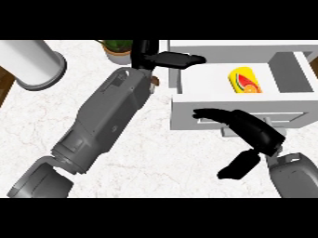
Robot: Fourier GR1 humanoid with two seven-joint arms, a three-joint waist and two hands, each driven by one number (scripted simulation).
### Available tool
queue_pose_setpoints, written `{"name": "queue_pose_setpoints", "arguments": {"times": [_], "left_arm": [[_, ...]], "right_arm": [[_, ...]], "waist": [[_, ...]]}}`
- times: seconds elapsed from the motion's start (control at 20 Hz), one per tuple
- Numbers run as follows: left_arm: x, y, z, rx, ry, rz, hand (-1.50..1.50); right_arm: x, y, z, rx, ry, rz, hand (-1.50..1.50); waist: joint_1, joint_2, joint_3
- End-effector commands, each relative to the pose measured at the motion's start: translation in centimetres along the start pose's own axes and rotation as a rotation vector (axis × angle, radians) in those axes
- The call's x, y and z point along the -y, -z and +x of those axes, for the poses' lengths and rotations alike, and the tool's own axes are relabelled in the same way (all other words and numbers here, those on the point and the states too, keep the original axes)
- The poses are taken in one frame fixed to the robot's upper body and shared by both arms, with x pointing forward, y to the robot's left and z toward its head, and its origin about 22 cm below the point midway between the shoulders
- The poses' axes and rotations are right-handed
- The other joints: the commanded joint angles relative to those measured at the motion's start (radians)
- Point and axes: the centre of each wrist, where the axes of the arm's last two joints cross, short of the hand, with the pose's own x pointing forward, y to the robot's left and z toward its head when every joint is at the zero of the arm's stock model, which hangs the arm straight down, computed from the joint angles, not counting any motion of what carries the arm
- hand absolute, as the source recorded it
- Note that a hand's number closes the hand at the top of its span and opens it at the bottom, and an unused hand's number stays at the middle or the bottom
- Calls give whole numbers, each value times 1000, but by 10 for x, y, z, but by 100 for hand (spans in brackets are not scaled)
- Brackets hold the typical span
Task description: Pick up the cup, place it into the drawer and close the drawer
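The yellow cup (246,80) carries no readable writing, only a red and orange fruit-slice print; it is smooth and rounded, lying on its side inside the open white drawer (313,109), long axis running up the view, tilted slightly left; the left hand (175,59), fingers straight and holding nothing, reaches over the drawer's left wall; the right hand (248,128) is spread, its fingers against the drawer's flat front; the counter (155,148) is pale veined marble.

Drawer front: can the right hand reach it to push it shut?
Probably yes: the right hand overlaps the drawer front, with nothing between them. The left hand, over its left edge, may obstruct closing.
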Motion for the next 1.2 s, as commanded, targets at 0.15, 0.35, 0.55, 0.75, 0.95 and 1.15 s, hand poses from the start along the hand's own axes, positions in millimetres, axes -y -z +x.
{"name": "queue_pose_setpoints", "arguments": {"times": [0.15,0.35,0.55,0.75,0.95,1.15], "left_arm": [[-23,-6,-1,34,-42,24,-150],[-55,-25,-16,20,-56,25,-150],[-57,-29,-13,17,-70,14,-150],[-68,-47,-25,-11,-101,-7,-150],[-89,-44,-12,12,-94,-16,-150],[-98,-51,-15,-2,-90,-29,-150]], "right_arm": [[-25,39,-62,-144,-88,93,-150],[-24,63,-83,-198,-102,74,150],[-6,65,-105,-144,-65,-43,150],[48,69,-101,-125,-44,-187,150],[87,62,-102,-121,-26,-303,150],[123,58,-91,-141,-7,-394,150]], "waist": [[67,-5,1],[87,-1,1],[109,4,3],[138,10,4],[164,17,4],[190,24,4]]}}
